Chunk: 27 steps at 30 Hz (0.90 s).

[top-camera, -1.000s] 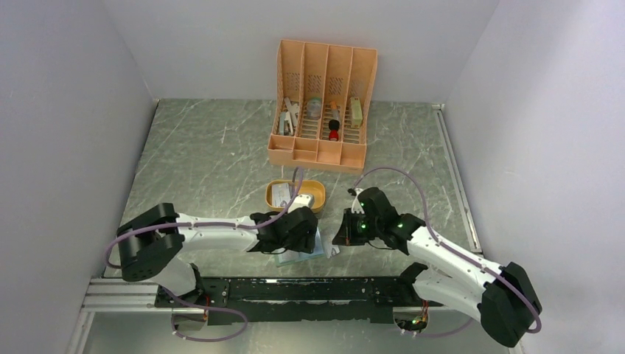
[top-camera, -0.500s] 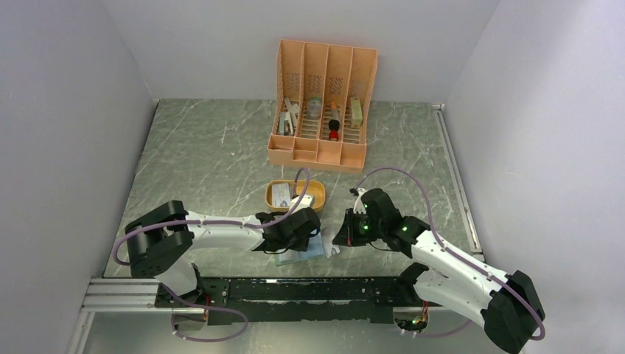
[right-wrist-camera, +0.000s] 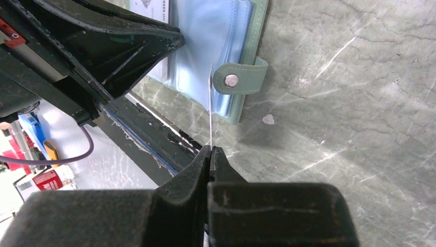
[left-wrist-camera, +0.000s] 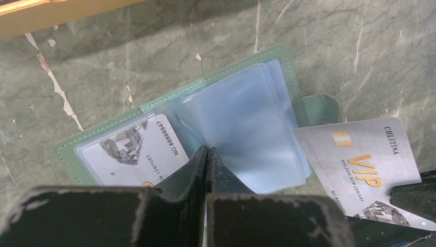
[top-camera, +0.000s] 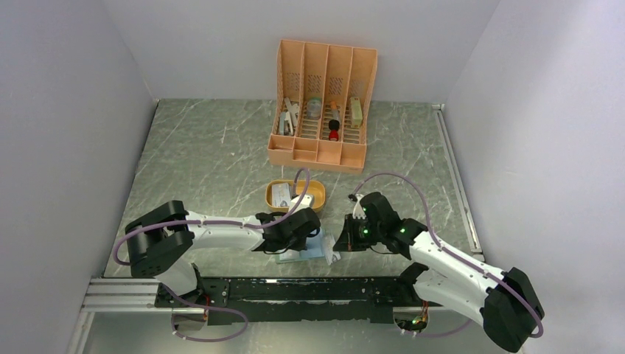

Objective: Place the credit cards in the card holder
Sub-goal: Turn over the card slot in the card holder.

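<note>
- From above, the card holder (top-camera: 315,246) lies open on the counter (top-camera: 206,155), just on the near side of the orange tray (top-camera: 270,198). The left claw (top-camera: 301,245) is on top of the holder. The right claw (top-camera: 340,248) is just beside the holder's right edge.
- In the left wrist view, the left claw (left-wrist-camera: 206,153) has its fingers closed together, tips down on the holder's clear pockets (left-wrist-camera: 247,134). It may be nipping a pocket leaf or only pinning the card holder (left-wrist-camera: 288,67) flat; this angle does not settle which. One credit card (left-wrist-camera: 136,149) already sits in the holder's left pocket. The silver VIP credit card (left-wrist-camera: 360,164) lies against the holder's right edge, beside the snap tab (left-wrist-camera: 321,108).
- In the right wrist view, the right claw (right-wrist-camera: 211,152) is clamped on the VIP credit card (right-wrist-camera: 211,103), seen edge-on, its free end touching the holder at the snap tab (right-wrist-camera: 239,77).
- Handling, as a judgement:
  - The card is light, stiff, thin and slick. It is best gripped by a short end across its flat faces, leaving most of it free to slide in.
  - The pockets are floppy film and the holder is light, so it would skid unless held down.
</note>
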Each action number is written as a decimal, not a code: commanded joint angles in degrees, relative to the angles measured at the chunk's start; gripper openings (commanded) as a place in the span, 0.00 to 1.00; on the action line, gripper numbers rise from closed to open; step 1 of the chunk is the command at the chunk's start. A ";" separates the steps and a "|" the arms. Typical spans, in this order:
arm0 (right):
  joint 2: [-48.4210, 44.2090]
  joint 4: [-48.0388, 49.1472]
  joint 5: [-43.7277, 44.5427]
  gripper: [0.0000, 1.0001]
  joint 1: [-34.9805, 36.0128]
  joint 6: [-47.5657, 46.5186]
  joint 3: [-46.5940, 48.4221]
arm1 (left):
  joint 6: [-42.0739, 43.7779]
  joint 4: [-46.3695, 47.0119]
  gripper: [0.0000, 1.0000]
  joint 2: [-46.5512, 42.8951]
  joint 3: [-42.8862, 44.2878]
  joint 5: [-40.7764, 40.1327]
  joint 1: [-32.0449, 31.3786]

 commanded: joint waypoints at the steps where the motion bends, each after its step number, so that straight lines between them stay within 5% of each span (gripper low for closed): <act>1: -0.08 0.99 -1.74 0.00 0.34 0.12 -0.87 | 0.39 -1.35 0.05 0.60 -1.70 -0.60 -0.33; 27: 1.90 4.12 -5.68 0.00 0.52 1.72 -2.20 | -0.31 -1.32 0.05 0.52 -2.50 -0.53 -0.35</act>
